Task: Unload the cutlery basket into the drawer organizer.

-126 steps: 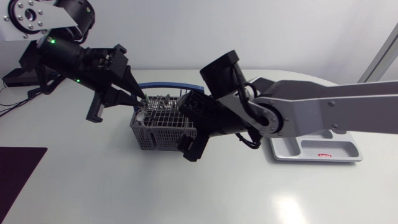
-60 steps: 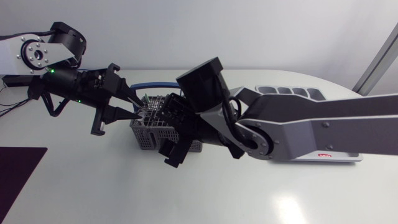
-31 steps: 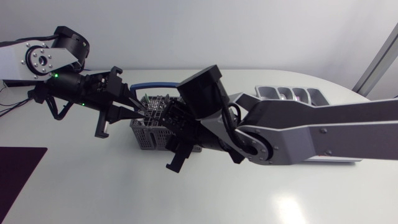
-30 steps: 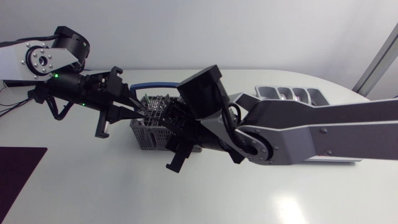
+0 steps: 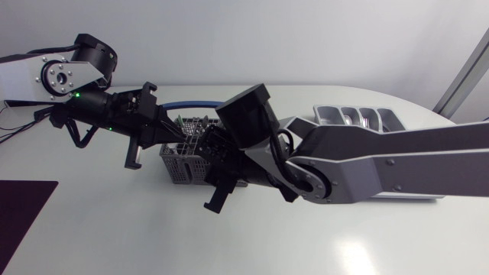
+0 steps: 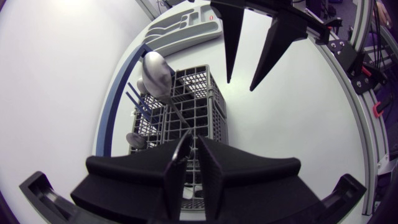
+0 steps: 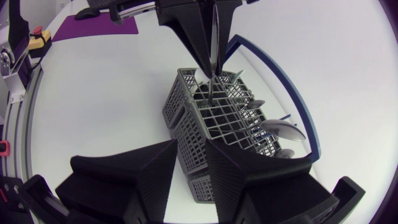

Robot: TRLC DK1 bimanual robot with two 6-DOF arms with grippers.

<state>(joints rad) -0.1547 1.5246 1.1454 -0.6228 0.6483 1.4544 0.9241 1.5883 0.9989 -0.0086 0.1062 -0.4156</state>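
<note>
1. The grey cutlery basket stands on the white counter, left of the frame's centre. Spoons stand upright at one end of it.
2. The left claw is above the basket, narrowed onto a slim metal utensil. The utensil stands upright with its lower end down in a compartment.
3. The right claw hangs close by the basket, its fingers parted with nothing between them.
4. The drawer organizer lies in the upper right, partly behind the right arm.
</note>
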